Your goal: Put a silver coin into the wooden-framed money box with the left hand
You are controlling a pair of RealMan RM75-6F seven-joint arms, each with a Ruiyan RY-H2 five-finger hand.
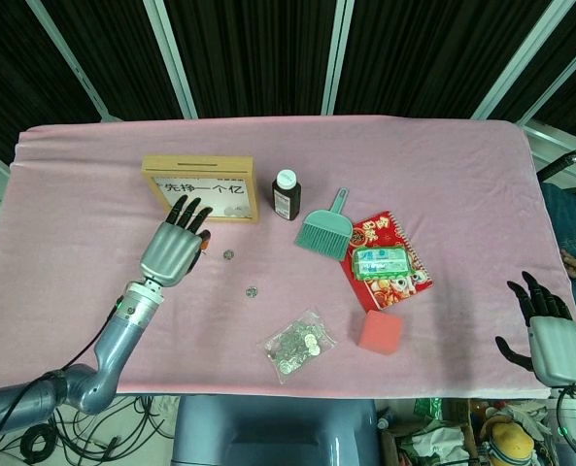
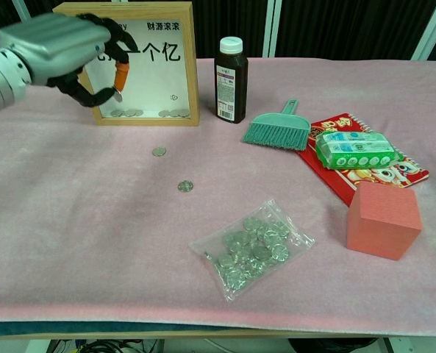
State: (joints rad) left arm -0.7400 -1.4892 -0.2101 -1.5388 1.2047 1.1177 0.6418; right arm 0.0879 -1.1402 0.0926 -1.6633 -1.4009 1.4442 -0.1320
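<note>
The wooden-framed money box (image 1: 199,168) (image 2: 190,73) stands upright at the back left, with several coins showing behind its clear front. My left hand (image 1: 174,248) (image 2: 59,45) is lifted in front of the box's upper left and pinches a small silver coin (image 2: 118,95) between the thumb and an orange-tipped finger. Two loose silver coins (image 2: 159,151) (image 2: 185,186) lie on the pink cloth in front of the box, also seen as coins (image 1: 228,254) (image 1: 253,290). My right hand (image 1: 550,335) rests open at the table's front right edge, holding nothing.
A clear bag of coins (image 2: 251,246) lies near the front. A brown bottle (image 2: 231,79) stands right of the box. A teal hand brush (image 2: 279,129), a red notebook (image 2: 394,170) with a green pack (image 2: 354,149) on it, and a pink block (image 2: 383,219) fill the right.
</note>
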